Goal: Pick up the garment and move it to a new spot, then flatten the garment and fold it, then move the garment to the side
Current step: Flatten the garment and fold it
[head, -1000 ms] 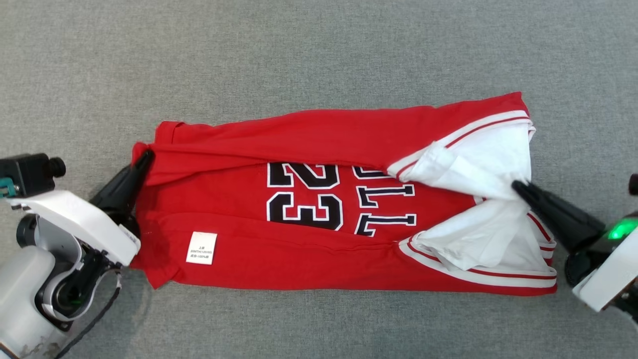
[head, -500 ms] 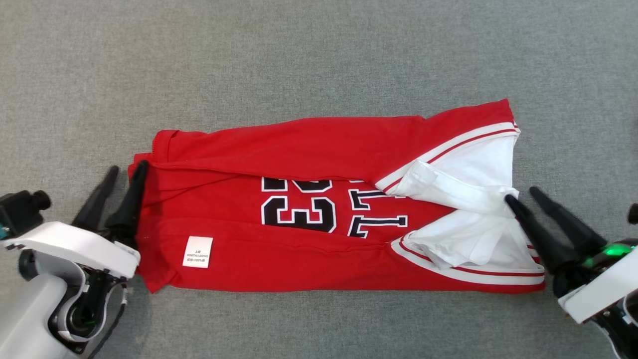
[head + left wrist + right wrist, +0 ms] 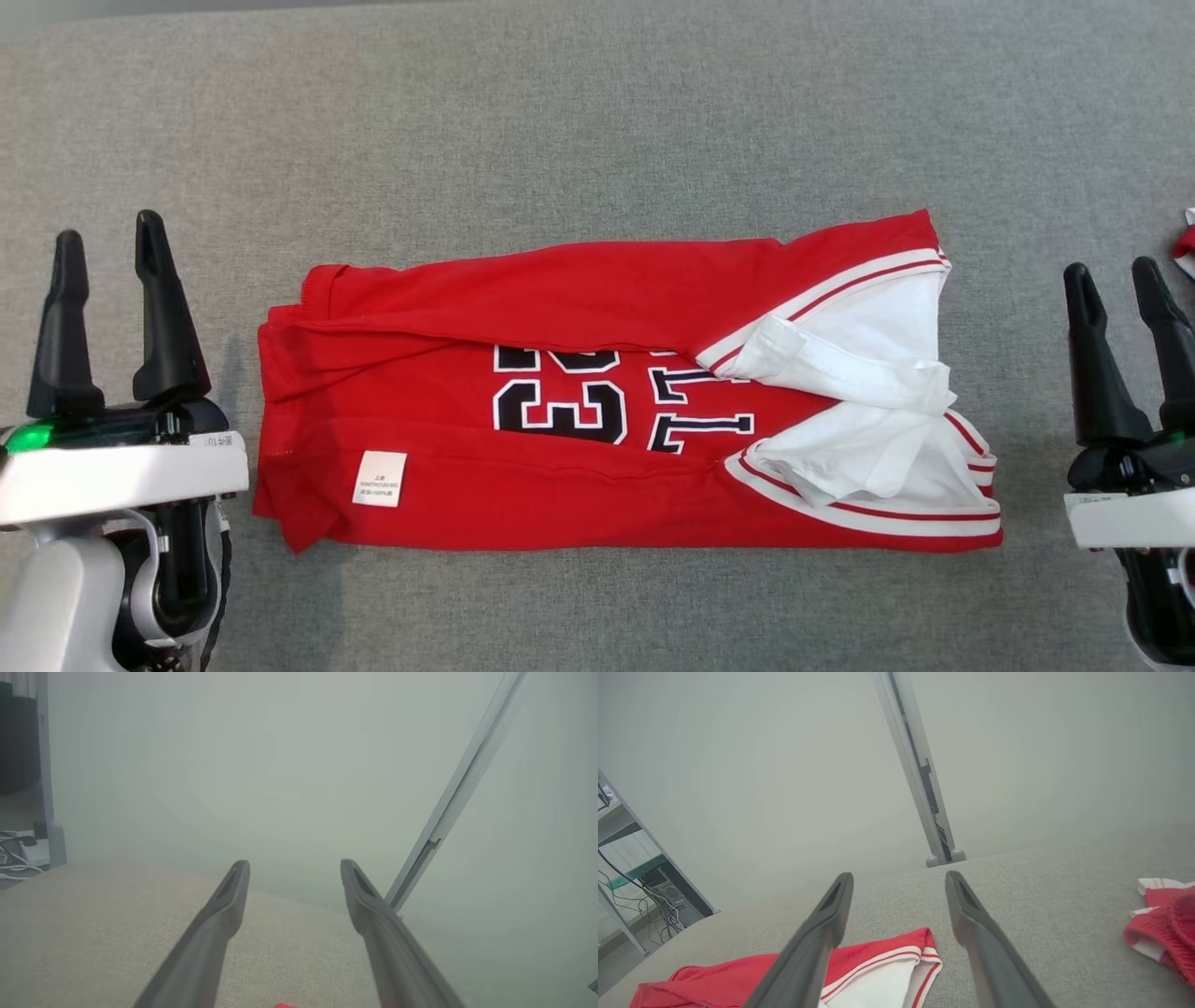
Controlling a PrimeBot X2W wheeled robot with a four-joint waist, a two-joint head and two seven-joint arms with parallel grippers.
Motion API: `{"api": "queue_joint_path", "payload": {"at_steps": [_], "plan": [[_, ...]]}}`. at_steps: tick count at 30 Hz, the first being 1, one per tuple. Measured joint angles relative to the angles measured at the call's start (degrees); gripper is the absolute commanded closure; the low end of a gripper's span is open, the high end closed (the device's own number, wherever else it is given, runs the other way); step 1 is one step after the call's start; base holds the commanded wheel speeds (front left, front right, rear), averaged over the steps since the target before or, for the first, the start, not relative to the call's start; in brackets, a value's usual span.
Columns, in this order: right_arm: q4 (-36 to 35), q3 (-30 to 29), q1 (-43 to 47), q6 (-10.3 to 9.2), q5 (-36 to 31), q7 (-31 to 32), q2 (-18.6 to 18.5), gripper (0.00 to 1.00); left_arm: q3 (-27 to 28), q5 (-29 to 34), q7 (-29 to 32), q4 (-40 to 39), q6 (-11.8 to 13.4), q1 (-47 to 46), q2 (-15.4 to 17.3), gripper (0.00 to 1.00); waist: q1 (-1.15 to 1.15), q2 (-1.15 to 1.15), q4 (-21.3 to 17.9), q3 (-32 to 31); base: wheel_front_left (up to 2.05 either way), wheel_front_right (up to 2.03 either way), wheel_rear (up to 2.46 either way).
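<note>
Garment (image 3: 597, 420), red and folded into a long strip, lay on the grey surface (image 3: 597, 121) between the left claw (image 3: 108, 229) and the right claw (image 3: 1111, 269), both open and empty. A pinch catching only one layer could likely pull the fold apart.

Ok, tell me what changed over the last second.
Both grippers let go of the red jersey: the left gripper opened and drew back off its left end, and the right gripper opened and drew back off its right end. The jersey stayed folded lengthwise on the grey surface.
</note>
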Motion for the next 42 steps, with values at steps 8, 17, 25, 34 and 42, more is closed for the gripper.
{"api": "queue_joint_path", "payload": {"at_steps": [8,17,25,34,42], "plan": [[0.46,-2.89,-0.59,0.01,-13.61,1.26,5.76,0.0,2.89,15.5,0.0,0.3,-4.3,1.6,-3.57,0.0,0.0,0.0,0.44,-1.85,0.0,0.0,0.0],[6.6,-3.14,0.54,0.01,-18.51,1.47,7.08,0.0,-0.23,23.28,-0.01,5.05,-7.19,4.29,-5.14,0.0,0.0,0.0,2.03,-4.0,0.0,0.0,0.0],[10.66,-3.34,1.4,0.01,-18.53,1.36,7.11,0.0,-1.56,25.35,0.0,6.6,-8.26,4.76,-6.36,0.0,0.0,0.0,3.37,-5.36,0.0,0.0,0.0],[14.02,-1.34,1.94,0.01,-16.92,1.36,7.64,0.0,-2.01,26.24,0.0,6.65,-8.62,4.71,-7.21,0.0,0.0,0.0,4.31,-5.15,0.0,0.0,0.0],[20.72,2.3,0.88,0.01,-14.34,2.89,8.88,0.0,-1.71,26.73,0.0,7.75,-9.25,3.11,-8.12,0.0,0.0,0.0,4.65,-3.81,0.0,0.0,0.0]]}}
